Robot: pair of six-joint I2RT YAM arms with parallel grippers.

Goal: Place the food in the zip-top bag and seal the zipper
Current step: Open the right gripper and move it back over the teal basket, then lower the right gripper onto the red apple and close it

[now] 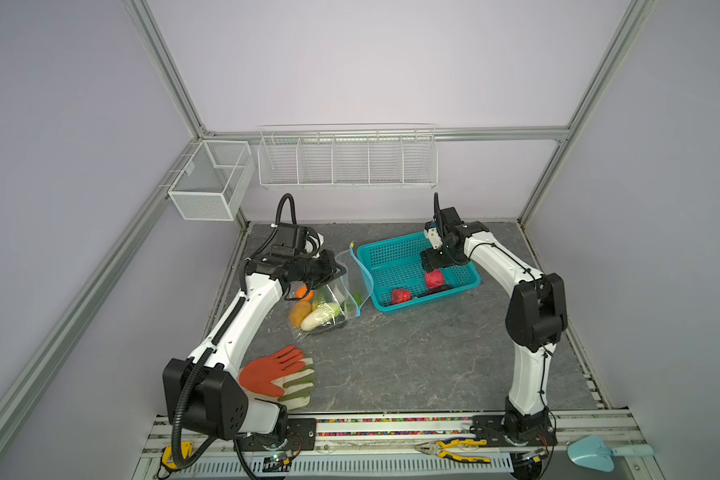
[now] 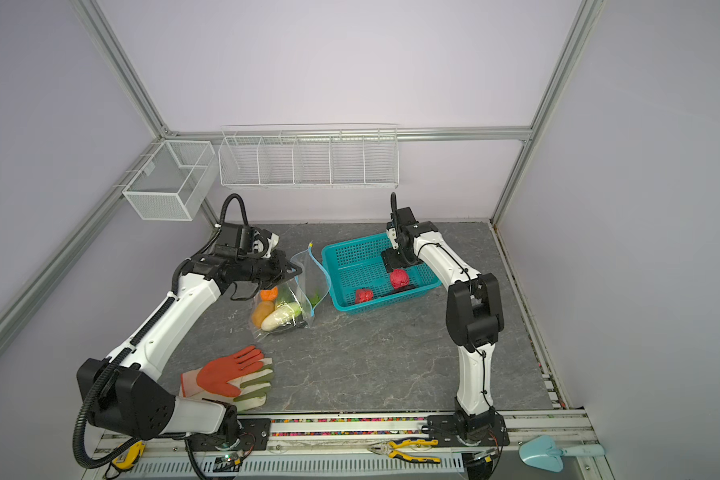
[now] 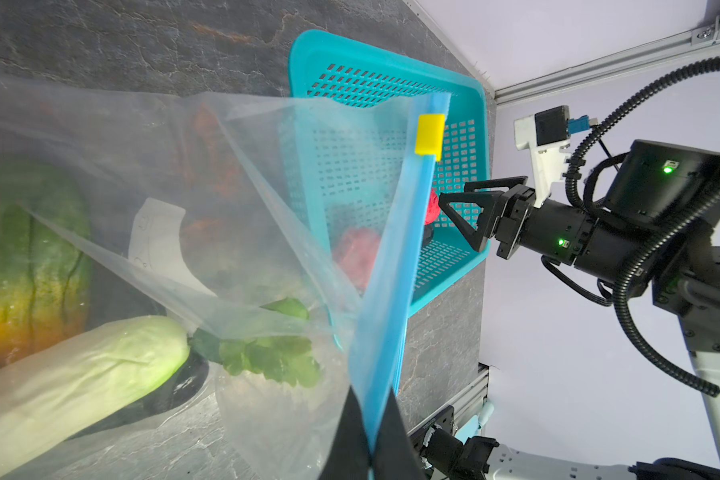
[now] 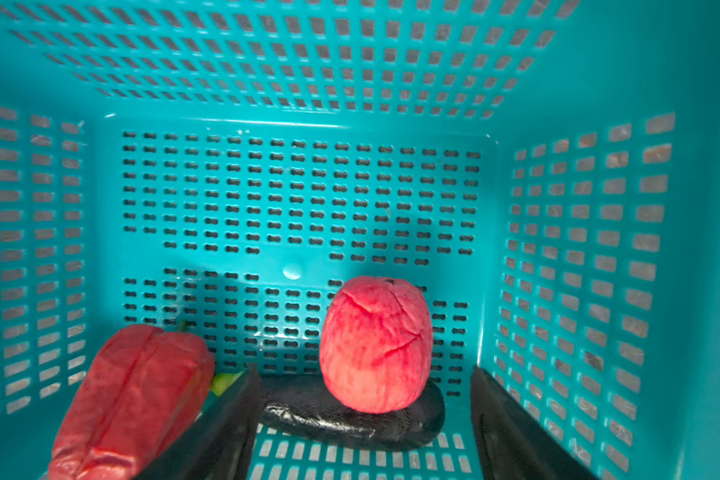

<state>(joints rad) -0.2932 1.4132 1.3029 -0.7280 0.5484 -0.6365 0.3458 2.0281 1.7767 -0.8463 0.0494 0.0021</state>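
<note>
Right pincer (image 4: pixel 364 374) gapes over the apple (image 4: pixel 375 332), frame's lower centre.
Left pincer (image 3: pixel 370 411) clamps the zipper (image 3: pixel 395 270); best descend straight, squeeze gently.

In both top views the light is bright, soft and even, falling from above. The table (image 1: pixel 391 374) carries only faint shadows just beside the basket (image 1: pixel 416 307) and under the arms. Fine detail is slightly smeared, and the frame posts (image 1: pixel 163 62) splay outward toward the left and right edges.

In the left wrist view the bag (image 3: pixel 267 174), close to the lens, is hazy with pale glare. The cabbage (image 3: pixel 80 374) behind it glows nearly white.

In the right wrist view colours are strong and a soft shadow lies on the basket floor beside the apple (image 4: pixel 375 345). The fingers (image 4: pixel 225 424) of the right gripper (image 4: pixel 362 372) are dark and out of focus.
</note>
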